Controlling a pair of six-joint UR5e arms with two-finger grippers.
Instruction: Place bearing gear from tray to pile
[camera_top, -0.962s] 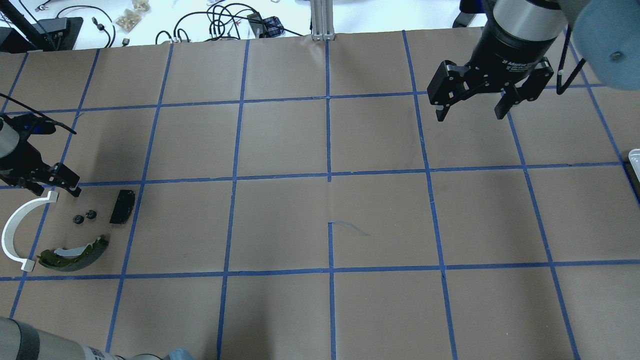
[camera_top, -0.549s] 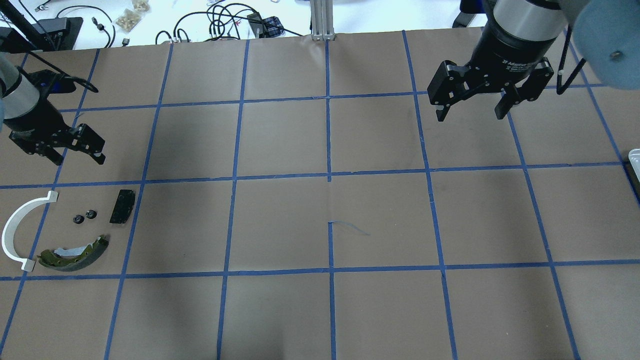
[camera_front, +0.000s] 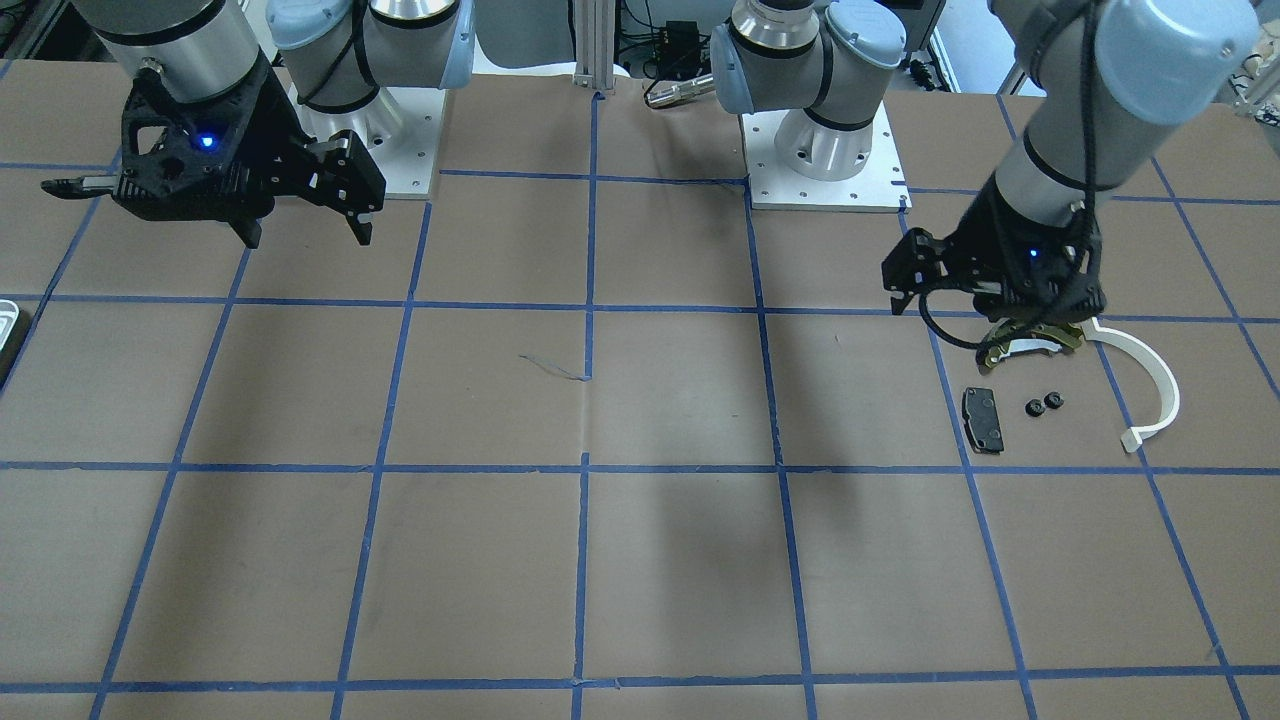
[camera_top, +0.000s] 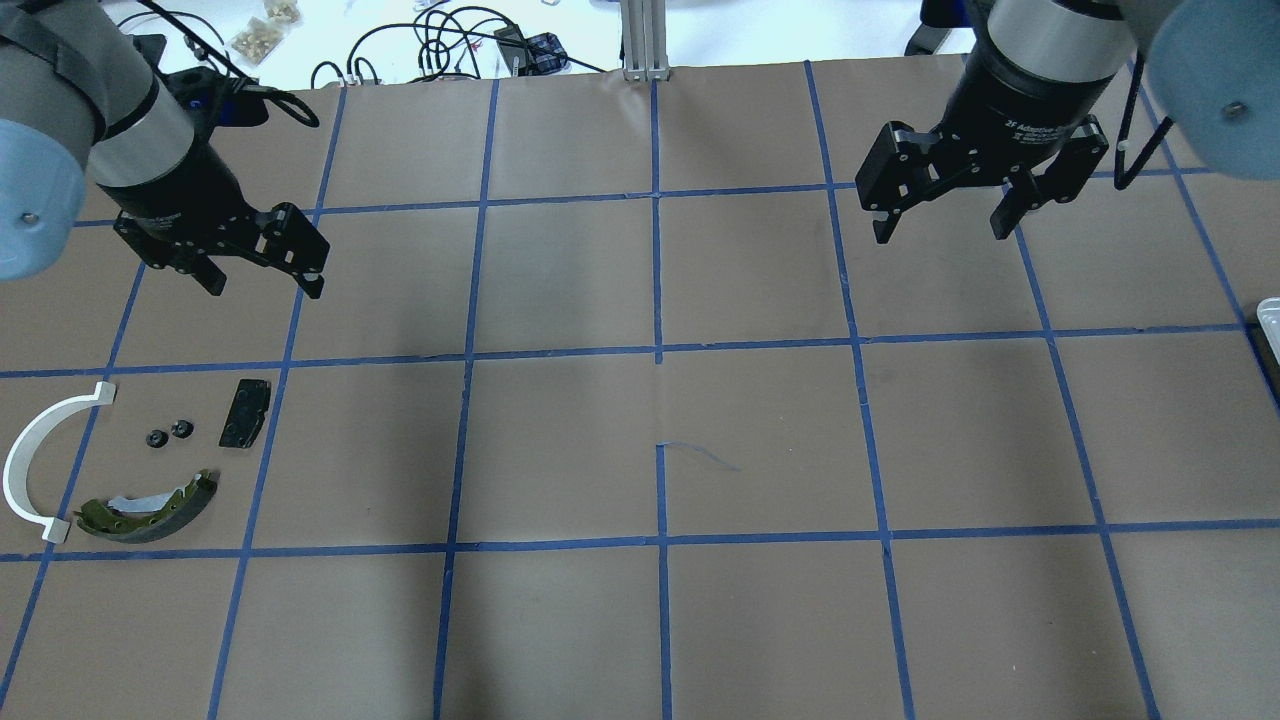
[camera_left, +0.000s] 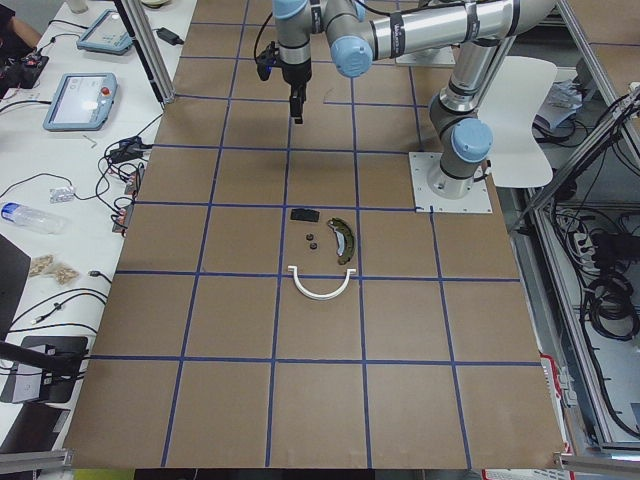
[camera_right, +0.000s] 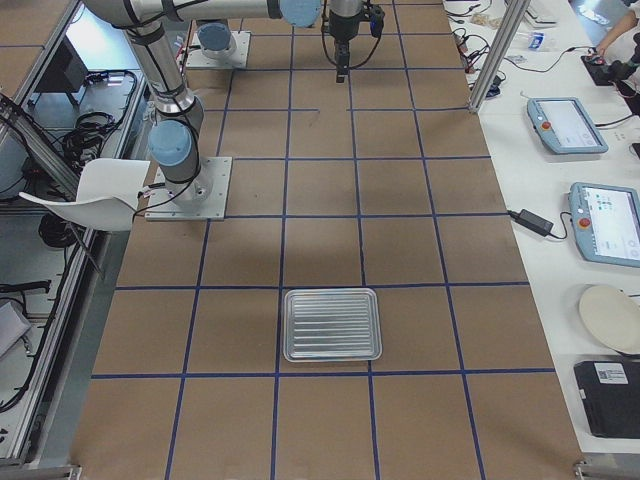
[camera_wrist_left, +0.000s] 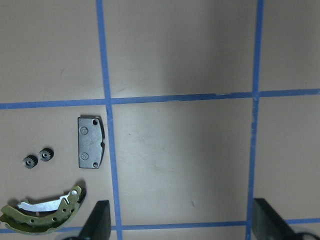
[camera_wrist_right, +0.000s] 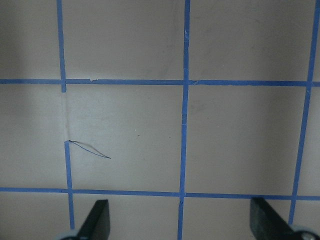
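Observation:
Two small black bearing gears (camera_top: 168, 434) lie on the table in the pile, between a white plastic arc (camera_top: 40, 470), a black pad (camera_top: 246, 412) and an olive-gold brake shoe (camera_top: 150, 505). The left wrist view shows the gears (camera_wrist_left: 39, 157), the pad (camera_wrist_left: 91, 142) and the shoe (camera_wrist_left: 42, 212) below it. My left gripper (camera_top: 265, 290) is open and empty, above the table beyond the pile. My right gripper (camera_top: 940, 235) is open and empty, far right. The tray (camera_right: 332, 324) shows nothing inside; overhead it is a sliver (camera_top: 1268, 315).
The table is brown paper with a blue tape grid. Cables and small parts lie past the far edge (camera_top: 450, 45). An aluminium post (camera_top: 640, 40) stands at the far middle. A chair (camera_right: 100, 195) stands beside the robot's base.
My left gripper has risen from beside the white arc and moved away from the pile, toward the far side and rightward. The gears and the right arm have not moved.

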